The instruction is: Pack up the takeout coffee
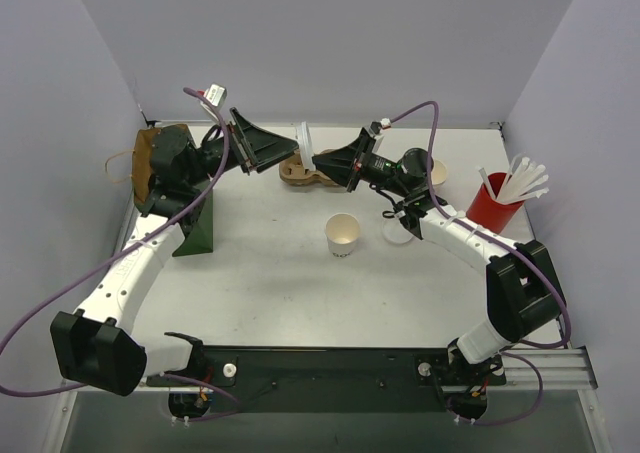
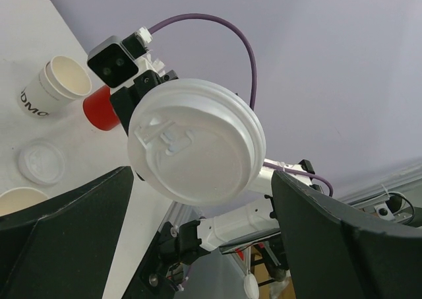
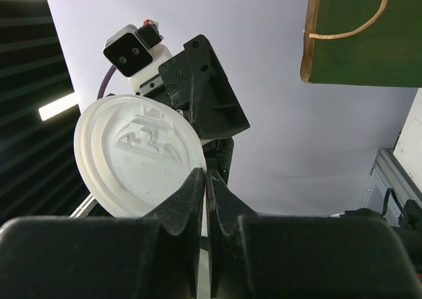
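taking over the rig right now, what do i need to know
Grippers: right gripper shut on the lid, held up in the air by its rim; left gripper open, empty, facing that lid.
Things: mid cup open on the table, spare lid flat beside it, far cup further back right, carrier at the back, bag on the left.
Done: lid picked up.
Left: no cup is capped yet; cap one, then pack it.

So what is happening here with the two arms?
The right arm's fingers are shut on the edge of the white lid, holding it up in the air. The left arm's fingers stand wide open facing it, without touching it. An open white cup stands on the table.
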{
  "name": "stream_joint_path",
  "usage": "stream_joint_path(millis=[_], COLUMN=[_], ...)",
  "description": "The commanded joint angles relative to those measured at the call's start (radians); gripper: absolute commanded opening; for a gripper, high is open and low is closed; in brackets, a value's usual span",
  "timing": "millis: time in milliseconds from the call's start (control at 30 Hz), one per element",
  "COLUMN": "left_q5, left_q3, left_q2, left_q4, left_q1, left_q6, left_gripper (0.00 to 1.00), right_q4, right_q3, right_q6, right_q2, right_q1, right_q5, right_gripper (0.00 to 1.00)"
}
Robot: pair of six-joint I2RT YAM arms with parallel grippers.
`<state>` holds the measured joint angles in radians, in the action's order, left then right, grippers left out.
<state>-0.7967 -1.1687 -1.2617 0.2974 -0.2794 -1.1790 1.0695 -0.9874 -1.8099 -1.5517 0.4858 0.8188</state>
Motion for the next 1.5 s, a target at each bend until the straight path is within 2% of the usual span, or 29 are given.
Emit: stream_joint_path(millis=[0,633,1100,1467], left_q5=[-0.013,-0.058,-0.067,-0.067], left_q3=[-0.002,-0.006,0.001,0.006], left_q2=[0.021,-0.051,-0.053,-0.041], left_q4=[0.046,0.210,0.226,0.192], left_q1=[0.006,0.003,0.003,0.005], left_q6=[0.001,-0.085,-0.105,-0.084], left_gripper=[0.98,0.97,0.97,0.88], right_q4=[0.113,0.101,0.087,-0.025], right_q3=[-0.051,-0.079,-0.091,-0.106], right_q6=[-0.005,0.000,0.006,0.087], right_q2=[0.007,-0.008,-0.025,0.004], right_q1=[0.008,0.028,0.037,0.039], right_q5=[-0.001,-0.003,-0.003,-0.003], right_gripper=[0.00,0.00,0.00,0.00])
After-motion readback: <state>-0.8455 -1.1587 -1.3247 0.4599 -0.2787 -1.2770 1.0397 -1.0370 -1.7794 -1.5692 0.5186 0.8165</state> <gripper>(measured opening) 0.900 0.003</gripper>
